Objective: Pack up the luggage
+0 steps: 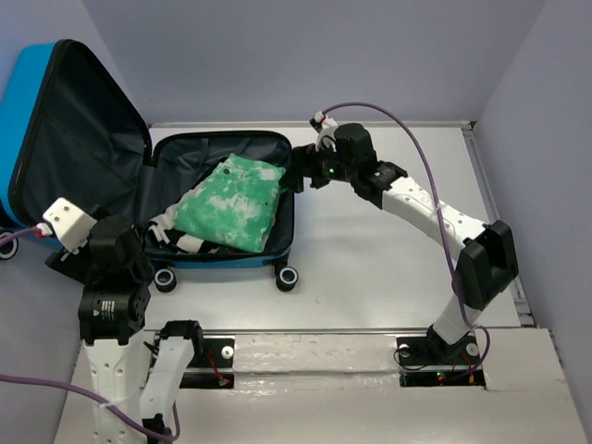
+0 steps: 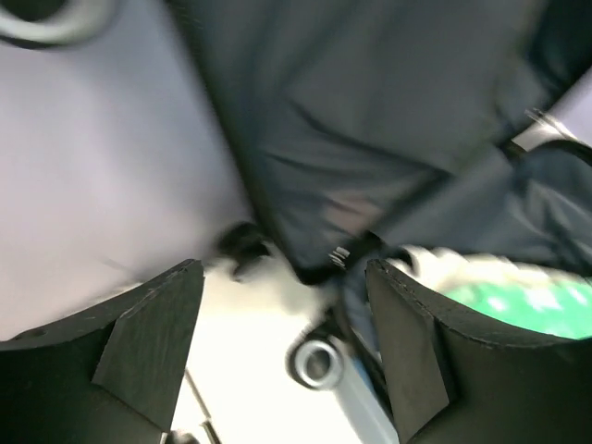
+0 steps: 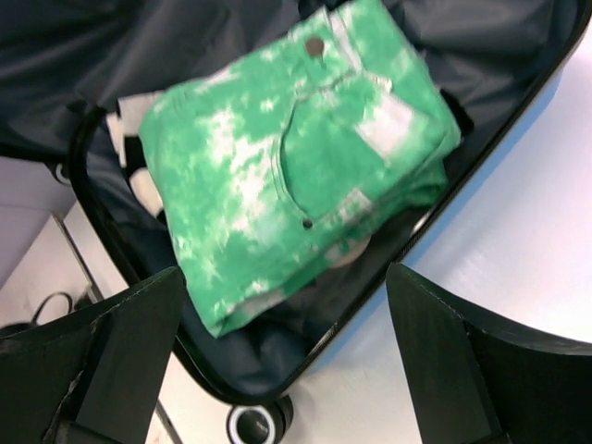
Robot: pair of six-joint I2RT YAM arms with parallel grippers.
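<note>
Suitcase: open on surface; lid upright just ahead of left end effector; green garment packed over striped one, just ahead of right end effector; both end effectors spread, empty; loading looks done, closing judged outstanding.

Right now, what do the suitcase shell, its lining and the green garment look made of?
The luggage shell: likely hard plastic, smooth bright blue, the open lid standing rigid. Its lining: thin black fabric, matte, creased. The green garment: probably cotton or denim, mottled white; a stitched pocket and a metal-looking button show.
</note>
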